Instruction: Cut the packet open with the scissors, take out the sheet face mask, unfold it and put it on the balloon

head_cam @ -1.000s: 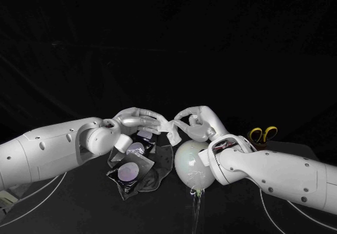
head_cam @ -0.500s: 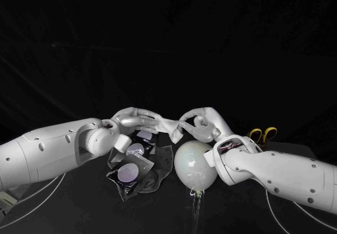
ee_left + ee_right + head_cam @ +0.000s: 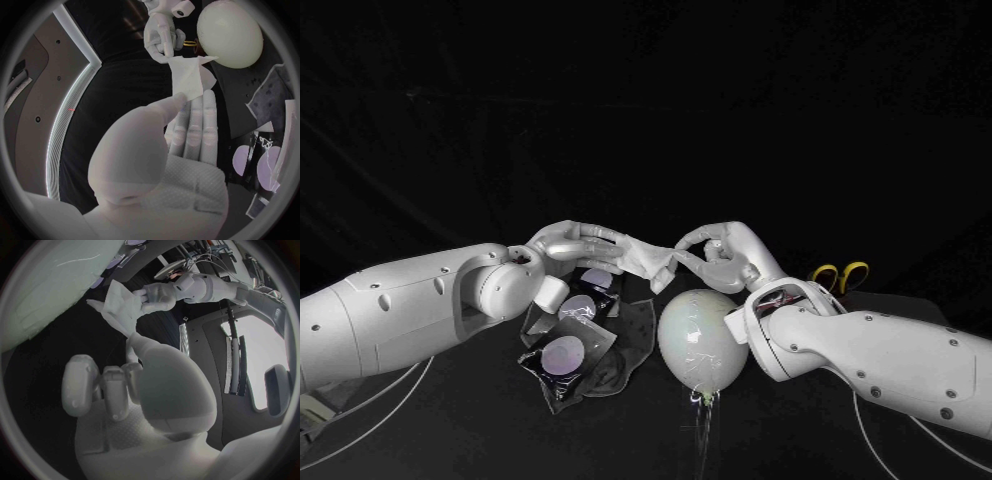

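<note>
A folded white sheet mask (image 3: 651, 258) hangs above the table, stretched between my two hands. My left hand (image 3: 581, 244) pinches its left edge and my right hand (image 3: 718, 250) pinches its right edge. In the left wrist view the mask (image 3: 187, 77) sticks out past my left fingers (image 3: 195, 125), with the right hand (image 3: 164, 35) gripping its far end. The right wrist view shows the mask (image 3: 119, 305) between my right hand (image 3: 147, 375) and the left hand (image 3: 165, 292). The pale balloon (image 3: 700, 340) lies on the table just below the hands. The scissors (image 3: 841, 275) stand behind my right forearm.
The cut-open dark packet (image 3: 581, 340), with purple round marks, lies on the table under my left wrist, to the left of the balloon. A thin string (image 3: 704, 425) trails from the balloon's knot toward the front edge. White cables (image 3: 387, 400) run along both sides.
My right hand has drawn a little to the right, away from the left hand, and the mask is pulled out wider between them. Balloon and packet have stayed put.
</note>
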